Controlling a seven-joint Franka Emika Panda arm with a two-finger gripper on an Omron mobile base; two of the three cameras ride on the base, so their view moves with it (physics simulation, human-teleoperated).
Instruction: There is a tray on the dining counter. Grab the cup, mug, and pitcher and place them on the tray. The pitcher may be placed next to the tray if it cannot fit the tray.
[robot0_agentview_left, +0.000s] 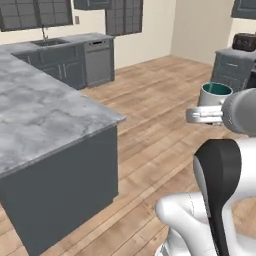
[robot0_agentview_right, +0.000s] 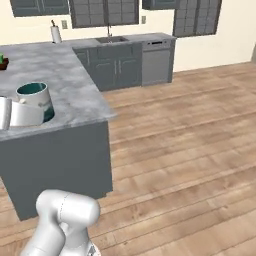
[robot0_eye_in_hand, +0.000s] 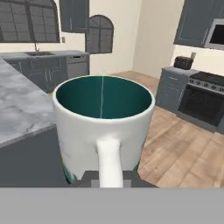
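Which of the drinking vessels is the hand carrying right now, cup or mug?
The mug: white, with a side handle and teal inside, held upright off the counter. The cup has no handle.

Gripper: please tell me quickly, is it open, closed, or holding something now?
Gripper: closed on the mug, gripping its handle; the mug is upright, held in the air.

One mug (robot0_eye_in_hand: 103, 127), one dining counter (robot0_agentview_left: 35, 120), one sink (robot0_agentview_right: 112, 39), one dishwasher (robot0_agentview_right: 157, 61), one toaster (robot0_eye_in_hand: 183, 63)

- Your arm is raised, forearm roughly level, hand extended forward.
- Your gripper (robot0_agentview_left: 210, 116) is closed on the mug (robot0_agentview_left: 215, 95) by its handle (robot0_eye_in_hand: 109, 162); mug upright, off any surface.
- Fingertips hidden behind the handle in hand view.
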